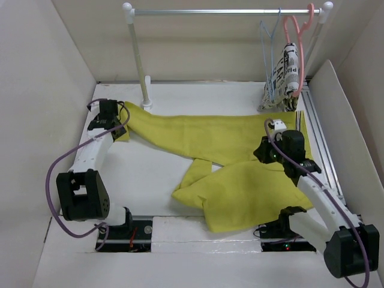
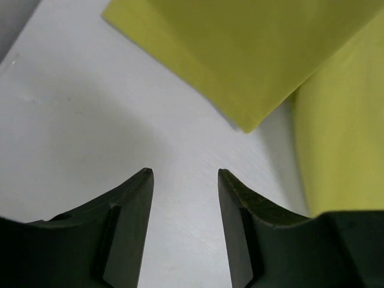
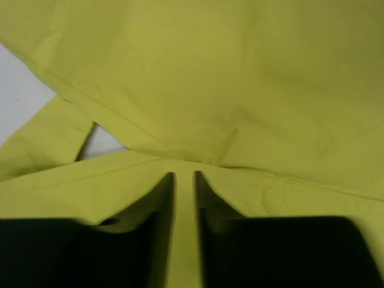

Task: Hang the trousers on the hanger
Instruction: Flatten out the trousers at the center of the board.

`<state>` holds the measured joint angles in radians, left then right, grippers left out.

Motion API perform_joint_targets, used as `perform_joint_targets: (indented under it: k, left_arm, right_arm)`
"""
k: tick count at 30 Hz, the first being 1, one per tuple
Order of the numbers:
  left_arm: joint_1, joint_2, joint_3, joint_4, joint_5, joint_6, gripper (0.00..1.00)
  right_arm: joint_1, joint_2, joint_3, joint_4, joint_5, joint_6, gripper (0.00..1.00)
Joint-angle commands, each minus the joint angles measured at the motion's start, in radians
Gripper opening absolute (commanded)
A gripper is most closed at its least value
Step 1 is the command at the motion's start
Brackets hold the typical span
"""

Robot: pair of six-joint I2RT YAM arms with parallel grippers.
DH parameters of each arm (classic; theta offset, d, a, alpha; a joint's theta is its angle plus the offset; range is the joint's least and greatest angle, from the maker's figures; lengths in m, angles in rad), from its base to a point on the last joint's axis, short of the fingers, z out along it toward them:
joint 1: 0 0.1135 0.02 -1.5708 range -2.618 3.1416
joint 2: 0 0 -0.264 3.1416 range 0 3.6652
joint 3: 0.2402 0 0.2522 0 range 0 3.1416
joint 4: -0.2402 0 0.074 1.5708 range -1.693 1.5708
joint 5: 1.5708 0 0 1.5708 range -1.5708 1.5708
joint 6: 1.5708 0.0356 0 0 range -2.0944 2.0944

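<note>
The mustard-yellow trousers lie spread flat on the white table, one leg reaching far left, the other folded toward the front. My left gripper is open and empty over bare table, just short of the left leg's hem corner; in the left wrist view its tips stand apart. My right gripper is raised over the right-hand part of the trousers, and its jaws are nearly closed above the yellow cloth. The pale-blue hanger hangs empty on the rail at the back right.
A clothes rail on a white pole spans the back. A pink hanger with black-and-white printed cloth hangs beside the blue one. White walls enclose the table; a metal track runs along the right side.
</note>
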<state>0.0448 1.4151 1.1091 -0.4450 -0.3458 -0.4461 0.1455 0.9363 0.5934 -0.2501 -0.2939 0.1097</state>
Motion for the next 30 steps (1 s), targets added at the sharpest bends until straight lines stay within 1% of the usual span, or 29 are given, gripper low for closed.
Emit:
perform_joint_targets:
  k: [1,2,4,6,9,10,12,16,18,22,27,28,29,30]
  left_arm:
    - [0.001,0.060,-0.052,0.103,0.075,0.061,0.58]
    - [0.001,0.061,-0.052,0.103,0.076,0.061,0.58]
    - [-0.008,0.158,-0.014,0.085,0.100,0.085,0.60]
    - [-0.045,0.227,0.024,0.081,0.059,0.095,0.60]
    - [-0.098,0.268,0.060,0.091,-0.007,0.112,0.60]
    - [-0.138,0.286,0.067,0.094,-0.068,0.115,0.60]
    - [-0.163,0.321,0.087,0.082,-0.123,0.106,0.59]
    - [-0.163,0.378,0.107,0.057,-0.235,0.081,0.53]
    - [-0.163,0.406,0.123,0.049,-0.268,0.081,0.53]
    - [-0.163,0.461,0.146,0.054,-0.332,0.081,0.47]
    - [-0.163,0.510,0.193,0.081,-0.343,0.098,0.47]
    - [-0.163,0.512,0.198,0.089,-0.344,0.098,0.45]
    - [-0.163,0.510,0.208,0.094,-0.348,0.107,0.41]
    - [-0.163,0.512,0.213,0.097,-0.352,0.112,0.34]
  right_arm:
    - [0.095,-0.024,0.072,0.032,-0.025,-0.097,0.41]
    - [0.095,-0.024,0.072,0.032,-0.025,-0.097,0.42]
    - [0.124,0.027,0.103,0.009,-0.036,-0.145,0.50]
    - [0.163,0.054,0.111,0.018,-0.048,-0.148,0.51]
    - [0.222,0.091,0.108,0.044,-0.059,-0.142,0.52]
    - [0.239,0.098,0.108,0.049,-0.047,-0.136,0.52]
    - [0.285,0.104,0.109,0.063,-0.033,-0.128,0.53]
    - [0.319,0.107,0.109,0.074,-0.013,-0.119,0.53]
    - [0.319,0.102,0.105,0.072,-0.011,-0.119,0.53]
    - [0.319,0.090,0.102,0.058,-0.010,-0.122,0.54]
    - [0.319,0.073,0.108,0.038,-0.028,-0.139,0.54]
    - [0.319,0.070,0.108,0.040,-0.043,-0.142,0.54]
    - [0.319,0.070,0.109,0.038,-0.050,-0.145,0.54]
    - [0.328,0.070,0.109,0.034,-0.053,-0.145,0.54]
